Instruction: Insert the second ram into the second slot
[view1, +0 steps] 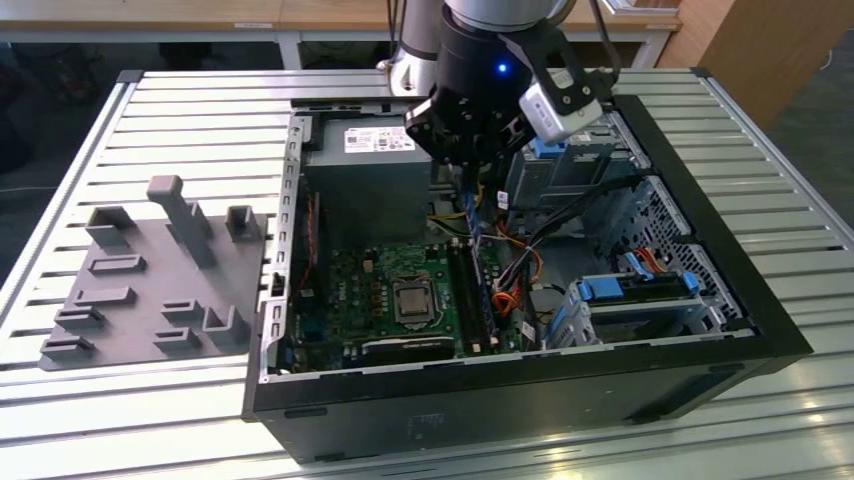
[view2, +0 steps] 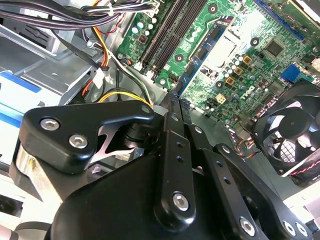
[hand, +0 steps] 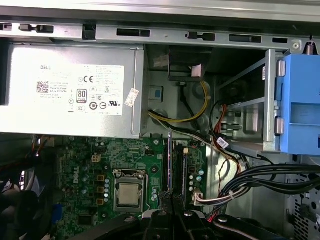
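My gripper (view1: 470, 165) hangs inside the open computer case (view1: 534, 385), over the back part of the green motherboard (view1: 367, 300). Its black fingers (view2: 170, 130) are shut on the second ram (view2: 205, 52), a thin blue board that sticks out from the fingertips toward the motherboard. In the first wrist view the ram (hand: 170, 160) shows edge-on as a narrow line above the gripper (hand: 172, 200). It is lined up lengthwise with the dark parallel memory slots (hand: 180, 167) (view2: 167, 32) (view1: 478, 290) and held above them. I cannot tell which one is the second slot.
A grey power supply (hand: 70, 90) sits beside the slots. Black and coloured cables (hand: 250, 180) run near them, toward the blue drive-bay latches (hand: 300, 105). The processor socket (hand: 129, 192) is on the board and a black fan (view2: 292, 135) is beside it. A grey fixture plate (view1: 160, 280) lies on the slatted table.
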